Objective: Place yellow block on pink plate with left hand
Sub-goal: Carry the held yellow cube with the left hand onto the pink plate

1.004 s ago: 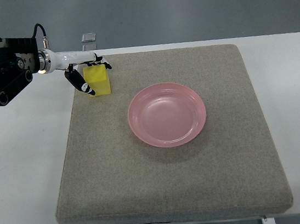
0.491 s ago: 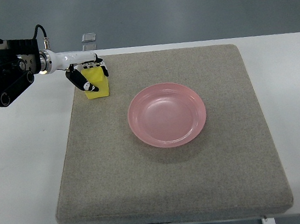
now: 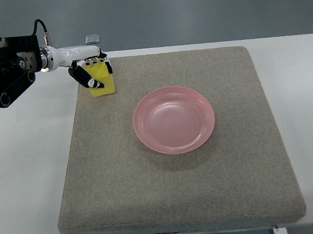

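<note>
Laid out across a white table (image 3: 19,169): one grey felt-like mat (image 3: 177,189), square, covering most of the surface. Resting on that mat, slightly right of its middle: one pink plate (image 3: 174,119), round, shallow, holding nothing. Beyond the table's far edge, on the grey floor: one small pale flat object (image 3: 93,39), too small to identify. Between block and plate, only bare mat, nothing standing in the way. Entering from the picture's left edge: one dark arm with a white forearm section, ending in the left hand (image 3: 90,74) at the mat's far left corner. Closed around one yellow block (image 3: 101,81), black-and-white fingers (image 3: 90,83) wrapped over its left face and top edge, thumb side on the near left. Block tilted, not square to the mat's edges, its lower corner close to the mat or just touching it; contact cannot be judged from this steep angle. Block sits directly under and right of the hand's palm, well apart from the plate, up and to the left of the plate's rim. No right arm anywhere in the top view. Count: one block, one plate, one mat, one robot hand.
</note>
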